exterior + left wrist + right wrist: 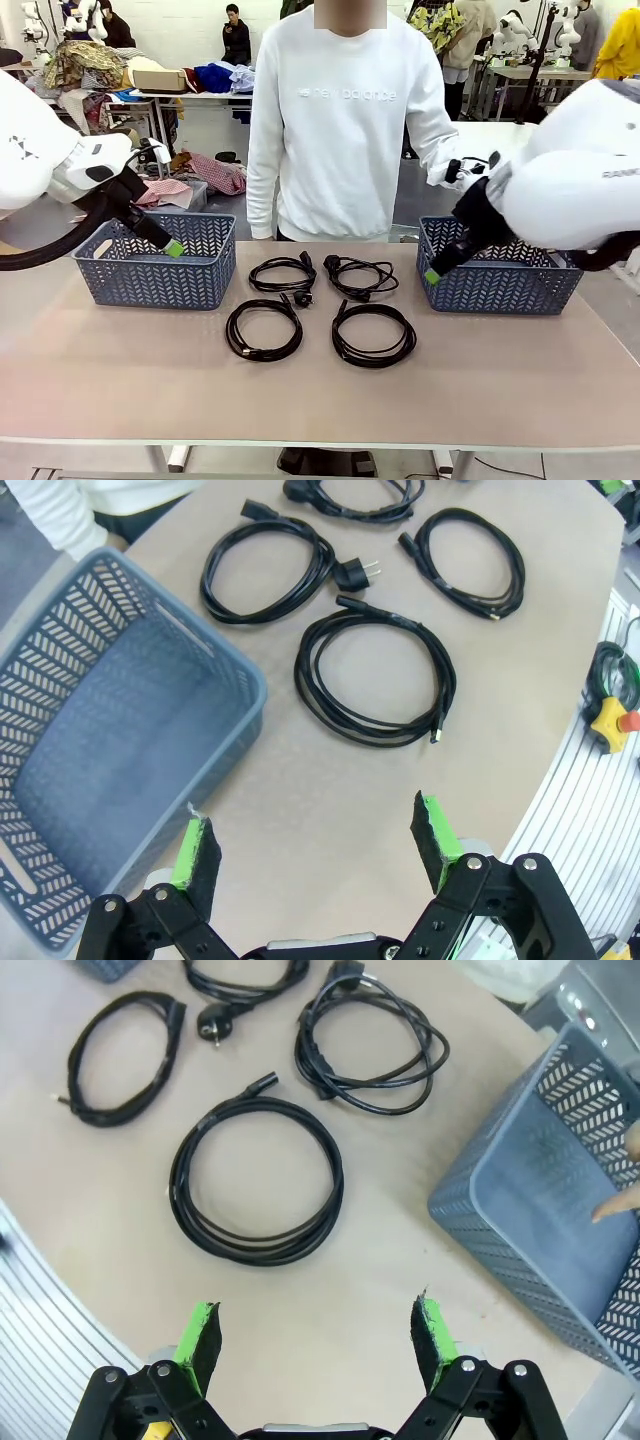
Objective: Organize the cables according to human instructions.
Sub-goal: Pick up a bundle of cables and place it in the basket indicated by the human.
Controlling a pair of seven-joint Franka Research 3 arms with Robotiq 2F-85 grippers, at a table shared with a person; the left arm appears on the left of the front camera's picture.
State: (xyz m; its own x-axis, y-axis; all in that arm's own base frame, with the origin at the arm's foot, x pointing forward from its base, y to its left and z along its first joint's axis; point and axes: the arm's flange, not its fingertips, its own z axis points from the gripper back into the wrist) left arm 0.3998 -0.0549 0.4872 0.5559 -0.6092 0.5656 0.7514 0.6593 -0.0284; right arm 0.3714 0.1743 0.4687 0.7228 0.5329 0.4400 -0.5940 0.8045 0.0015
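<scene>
Left claw: wide open, nothing held, hanging at the left basket's rim. Right claw: likewise fully spread, empty, beside the right basket. Four cables lie coiled flat on the table between the claws, none binned as far as shows.

Key geometry: near-left coil sits dead ahead of the left claw, near-right coil dead ahead of the right, each nearer its own arm. Both near-round, so approach angle probably doesn't matter. Person's hand at the right basket, possibly pointing.
</scene>
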